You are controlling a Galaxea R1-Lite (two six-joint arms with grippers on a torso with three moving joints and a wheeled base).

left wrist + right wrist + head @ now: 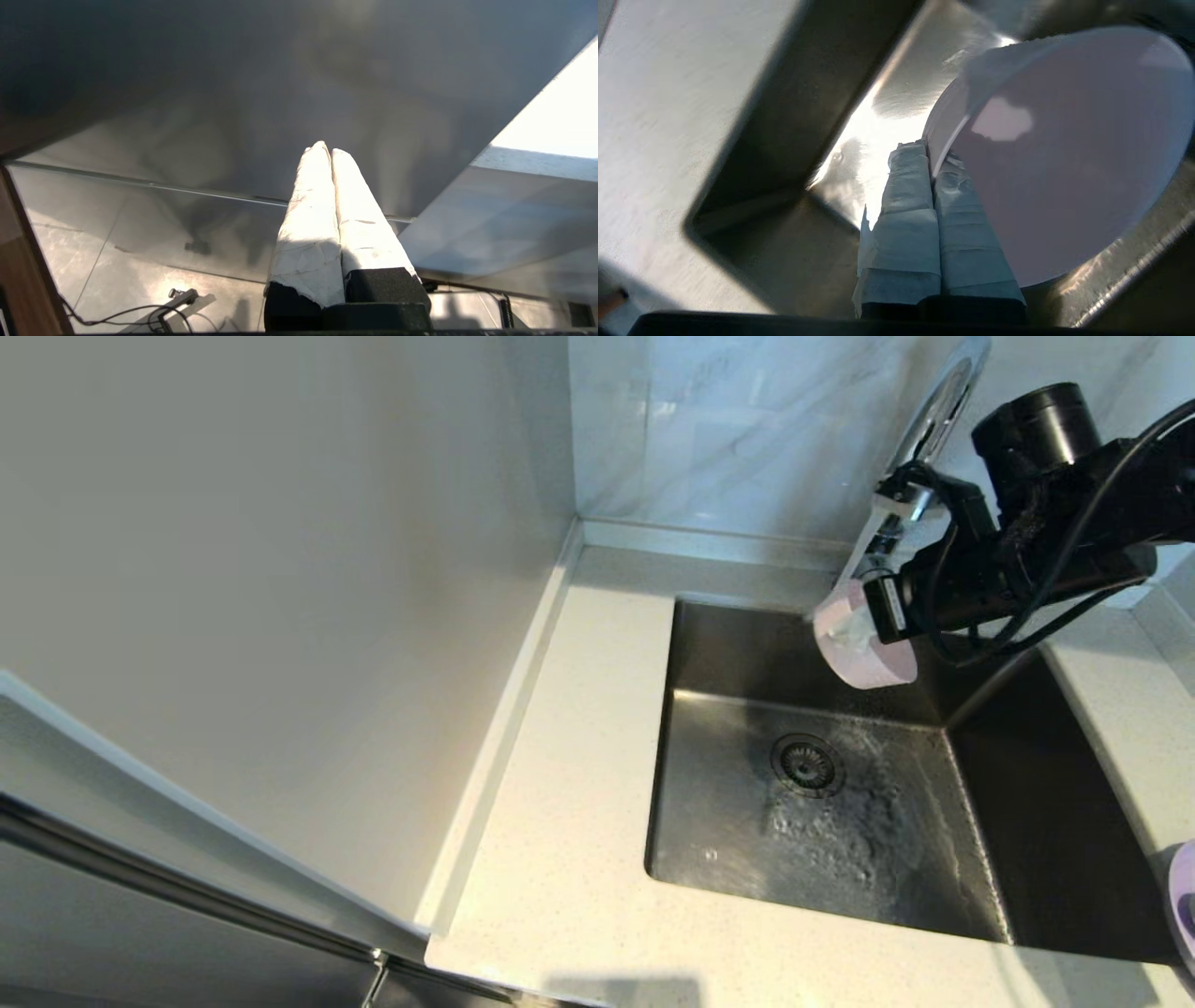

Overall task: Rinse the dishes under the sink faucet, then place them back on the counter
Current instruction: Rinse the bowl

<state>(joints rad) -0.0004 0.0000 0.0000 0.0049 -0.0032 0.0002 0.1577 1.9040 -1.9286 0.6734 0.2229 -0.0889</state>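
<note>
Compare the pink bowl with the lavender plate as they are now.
The pink bowl hangs tilted over the sink, pinched at its rim by the right gripper; the lavender plate lies on the counter at the sink's right, mostly out of frame. The bowl is gripped, the plate untouched. Both are pastel.

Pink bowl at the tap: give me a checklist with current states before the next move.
1. Grip: right gripper pinches the rim of the pink bowl: ok.
2. Bowl over the sink, clear of its floor: ok.
3. Bowl under the faucet: ok, just below the spout.
4. Water running: splashing on the sink floor beside the drain: ok; stream on the bowl itself: cannot tell.
5. Free counter for putting down: ok.
6. Left gripper closed, away from the sink: ok.
</note>
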